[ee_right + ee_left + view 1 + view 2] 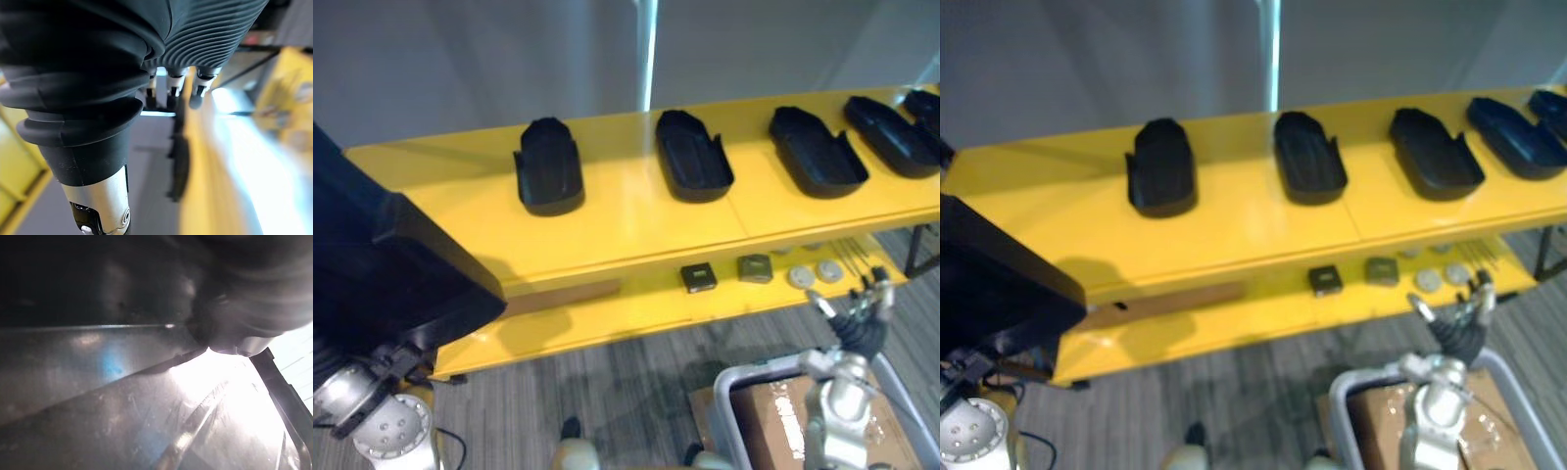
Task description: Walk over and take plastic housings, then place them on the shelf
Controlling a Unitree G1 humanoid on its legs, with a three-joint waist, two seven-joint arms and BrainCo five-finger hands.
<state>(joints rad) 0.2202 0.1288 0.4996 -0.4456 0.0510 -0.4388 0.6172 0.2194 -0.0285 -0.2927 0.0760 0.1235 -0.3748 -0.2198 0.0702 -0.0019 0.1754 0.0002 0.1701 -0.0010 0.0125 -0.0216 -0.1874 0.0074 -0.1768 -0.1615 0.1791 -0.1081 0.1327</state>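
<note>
Left arm raised at the left end of the shelf [636, 220], large black housing [382, 264] carried over the top level. Left hand [254, 289] hidden beneath it; grasp cannot be told. Right hand [860, 315] low near the lower level's right end, fingers spread, relaxed. Row of housings [548, 168] along the top level.

housings [548, 166]: black | shelf [626, 223]: yellow | carpet [607, 380]: grey, streaked | box [769, 419]: brown | bin rim [719, 406]: pale grey

both head eyes look down at the same long yellow metal shelf [626, 217]; wrist cameras sit very close.
</note>
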